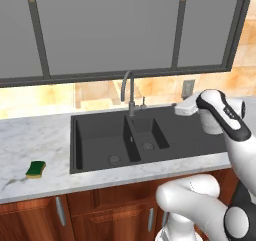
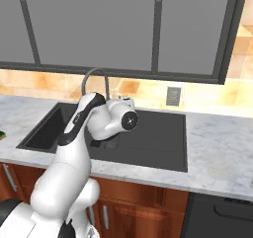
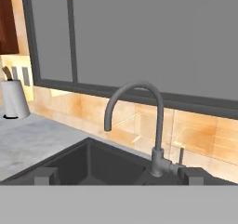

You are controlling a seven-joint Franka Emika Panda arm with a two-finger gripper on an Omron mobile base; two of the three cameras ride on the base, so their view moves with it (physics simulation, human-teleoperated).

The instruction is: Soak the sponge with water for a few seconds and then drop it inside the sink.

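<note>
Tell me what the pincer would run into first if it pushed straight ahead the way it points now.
Most likely the faucet: it stands nearly centred ahead of the open pincer, over the sink. Depth is unclear; slightly off, it would pass and meet the window behind.

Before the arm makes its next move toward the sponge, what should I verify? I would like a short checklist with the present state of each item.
1. Sponge reachable on the counter, left of the sink, nothing on or against it: ok.
2. Gripper open and holding nothing: ok.
3. Gripper near the sponge: not ok; it points at the faucet, far right of the sponge.
4. Water running from the faucet spout: not ok; no stream visible.
5. Both sink basins free of objects: ok for the parts that show; the arm hides some of the sink in the right base view.
6. Faucet handle position: cannot tell.
</note>
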